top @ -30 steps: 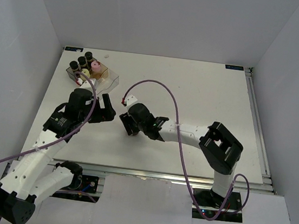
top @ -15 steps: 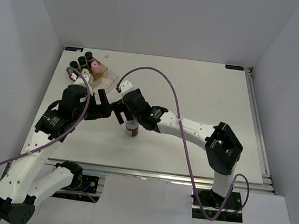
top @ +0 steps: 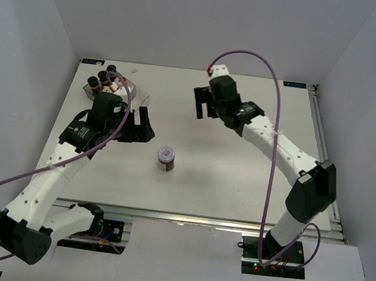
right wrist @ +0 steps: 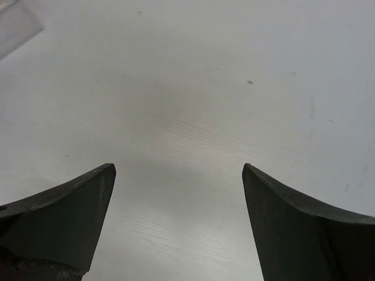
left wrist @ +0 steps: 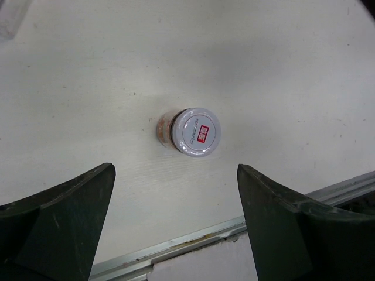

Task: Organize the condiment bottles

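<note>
Grey-lidded jar (top: 166, 157) stood upright, alone, left of the tabletop's (top: 251, 182) middle, near the spread, empty left hand (top: 144, 127), probably its next pick. Right hand (top: 202, 106), likewise spread and empty, hovered toward the far edge. Other bottles (top: 106, 79) sat in the bin (top: 140, 98) at the far left corner.

The white tabletop (top: 253, 169) looks matt with a faint wood-like grain, edged by a dull brushed-metal rail (left wrist: 176, 249), the wide grey-lidded spice jar (left wrist: 193, 132) has a smooth, slightly shiny plastic lid, the clear plastic bin (top: 140, 98) is glossy, and the left claw (left wrist: 174, 170) has matt dark plastic fingers (left wrist: 64, 222).
</note>
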Motion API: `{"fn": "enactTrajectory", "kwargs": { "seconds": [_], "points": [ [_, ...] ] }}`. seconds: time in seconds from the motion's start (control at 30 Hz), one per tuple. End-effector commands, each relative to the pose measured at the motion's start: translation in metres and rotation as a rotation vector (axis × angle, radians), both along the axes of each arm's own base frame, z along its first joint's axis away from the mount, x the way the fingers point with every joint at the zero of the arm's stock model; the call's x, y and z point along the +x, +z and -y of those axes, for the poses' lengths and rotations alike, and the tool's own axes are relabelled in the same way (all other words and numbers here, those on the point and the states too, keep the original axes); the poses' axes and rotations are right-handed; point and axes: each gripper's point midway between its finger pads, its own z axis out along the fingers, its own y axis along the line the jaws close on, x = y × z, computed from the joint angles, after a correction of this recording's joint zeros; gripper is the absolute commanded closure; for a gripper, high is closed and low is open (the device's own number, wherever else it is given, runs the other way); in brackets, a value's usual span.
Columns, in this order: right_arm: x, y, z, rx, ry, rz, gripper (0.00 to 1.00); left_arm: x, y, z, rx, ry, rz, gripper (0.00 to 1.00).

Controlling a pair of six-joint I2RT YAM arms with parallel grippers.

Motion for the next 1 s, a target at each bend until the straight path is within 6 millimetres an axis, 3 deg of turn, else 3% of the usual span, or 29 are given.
{"fn": "enactTrajectory", "kwargs": {
  "seconds": [0.0, 0.1, 0.23, 0.4, 0.47, 0.6, 0.97],
  "points": [
    [-0.027, 0.039, 0.060, 0.048, -0.066, 0.023, 0.05, 0.009, -0.032, 0.023, -0.001, -0.065, -0.070, 0.05],
    [-0.044, 0.047, 0.081, 0.055, -0.072, 0.043, 0.05, 0.012, -0.049, 0.039, 0.038, -0.079, -0.091, 0.06],
    [-0.070, 0.043, 0.098, 0.064, -0.051, 0.058, 0.05, 0.012, -0.071, 0.057, 0.126, -0.078, -0.121, 0.06],
    [-0.094, 0.043, 0.119, 0.079, -0.048, 0.110, 0.06, 0.015, -0.092, 0.064, 0.205, -0.027, -0.160, 0.06],
    [-0.099, 0.040, 0.124, 0.073, -0.052, 0.115, 0.06, 0.016, -0.097, 0.064, 0.217, -0.014, -0.167, 0.06],
    [-0.107, 0.051, 0.134, 0.087, -0.058, 0.164, 0.07, 0.018, -0.106, 0.071, 0.221, -0.024, -0.181, 0.06],
    [-0.111, 0.051, 0.139, 0.095, -0.057, 0.194, 0.07, 0.018, -0.133, 0.085, 0.280, -0.023, -0.234, 0.09]
  ]
}}
